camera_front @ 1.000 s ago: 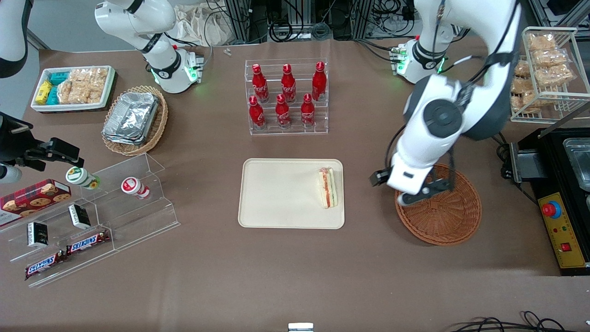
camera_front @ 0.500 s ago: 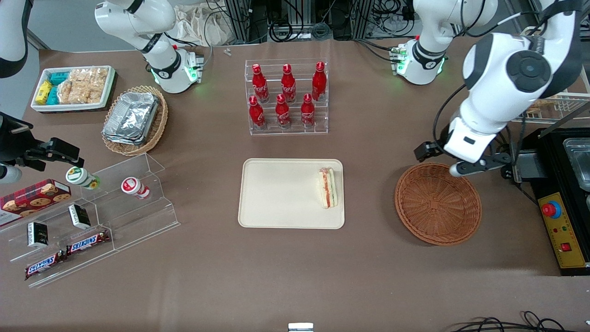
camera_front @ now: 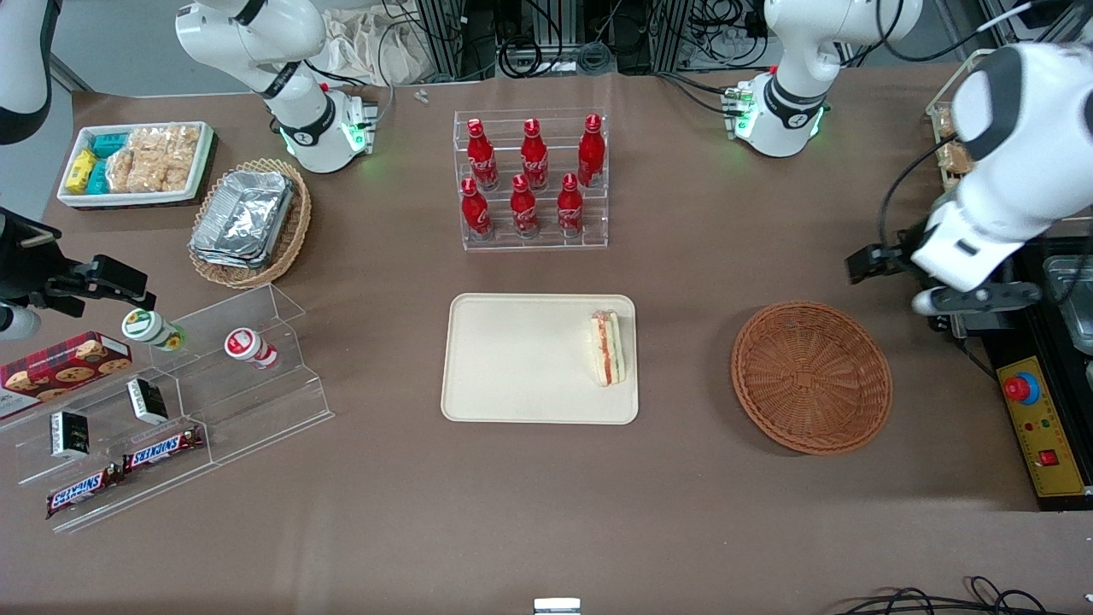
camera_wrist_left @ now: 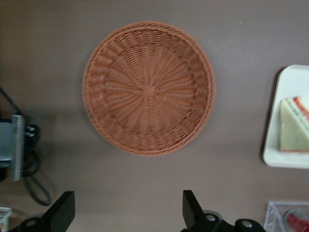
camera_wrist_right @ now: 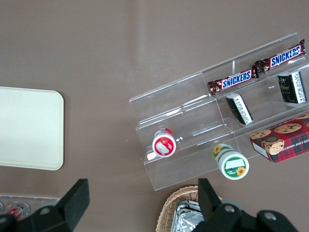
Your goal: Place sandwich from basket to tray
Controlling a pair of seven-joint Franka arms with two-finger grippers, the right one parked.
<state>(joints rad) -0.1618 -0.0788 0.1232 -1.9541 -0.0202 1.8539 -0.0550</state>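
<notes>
The sandwich [camera_front: 607, 348] is lying on the tray [camera_front: 512, 359], at the tray's edge toward the working arm's end of the counter [camera_front: 546, 495], with its orange-red and green filling stripes facing up. In the left wrist view the sandwich [camera_wrist_left: 294, 124] is showing on the rim end of the tray [camera_wrist_left: 286, 159], well apart from the basket [camera_wrist_left: 148, 88]. The basket [camera_front: 811, 377] is sitting on the counter beside the tray, toward the working arm's end, and nothing is lying in it. The gripper [camera_front: 973, 299] is hanging in the air above the counter's edge at the working arm's end, near the black control box [camera_front: 1046, 427] and off to the side of the basket, touching nothing. Its jaws are standing wide apart and gripping nothing; the wrist view is showing the two dark fingertips [camera_wrist_left: 63, 209] spread, with bare counter between them. A clear rack of red bottles [camera_front: 531, 184] is standing farther from the front camera than the tray.
</notes>
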